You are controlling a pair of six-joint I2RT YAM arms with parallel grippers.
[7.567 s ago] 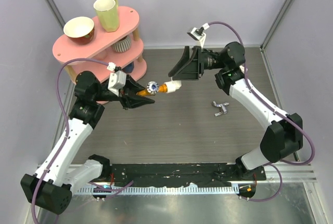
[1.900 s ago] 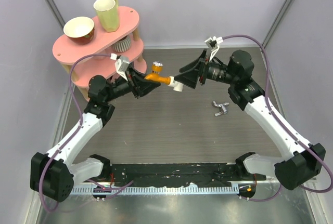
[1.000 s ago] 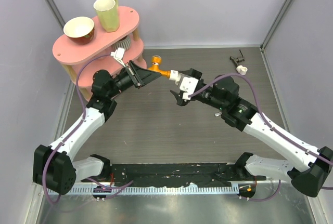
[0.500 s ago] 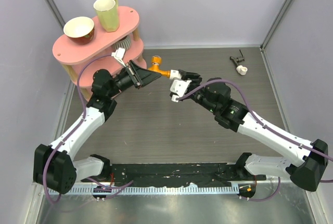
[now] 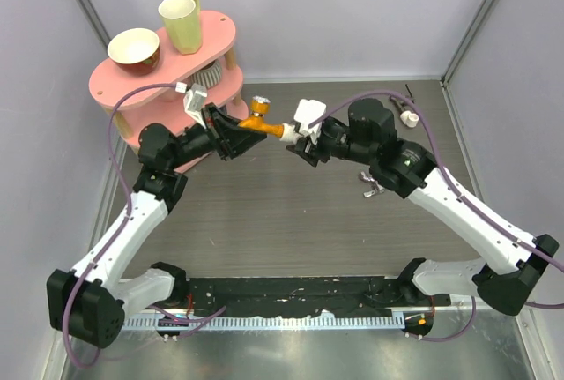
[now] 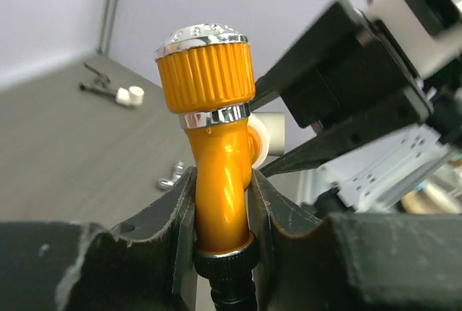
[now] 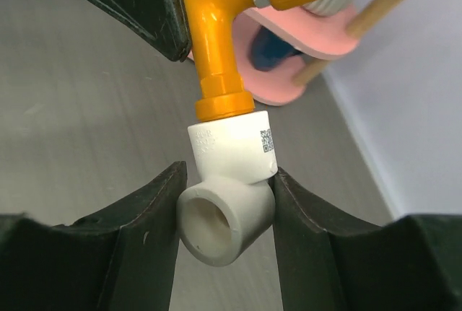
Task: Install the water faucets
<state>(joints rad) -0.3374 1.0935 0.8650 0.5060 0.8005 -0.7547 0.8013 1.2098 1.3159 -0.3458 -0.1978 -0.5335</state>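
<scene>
Table point(image 5: 264, 230) of brown wood grain fills your top view, with a pink shelf point(image 5: 167, 63) at its far-left corner carrying a bowl point(image 5: 134, 48) and a yellow-green mug point(image 5: 181, 23).

Your two arms meet above the far middle of the table, and the faucet hangs in the air between them, touching nothing below. The orange tap point(image 5: 262, 124) lies with its long axis running left to right across the table, dipping a little toward the near edge at the right end. Its silvery knob point(image 5: 259, 102) is turned toward the far edge. Its right end is seated in the white pipe fitting point(image 5: 291, 134), an elbow whose open mouth faces your right wrist camera.

Your left gripper point(image 6: 220, 195) has its fingers nearly together, clamped on the lower body of the tap, one pad on each side, with the knob standing above them. Your right gripper point(image 7: 227, 181) has its fingers partly apart, each pressed against one side of the fitting.

A small silver tap piece point(image 5: 373, 188) lies on the table under your right forearm. A dark tap piece point(image 5: 407, 115) with a white end lies near the far-right corner.
</scene>
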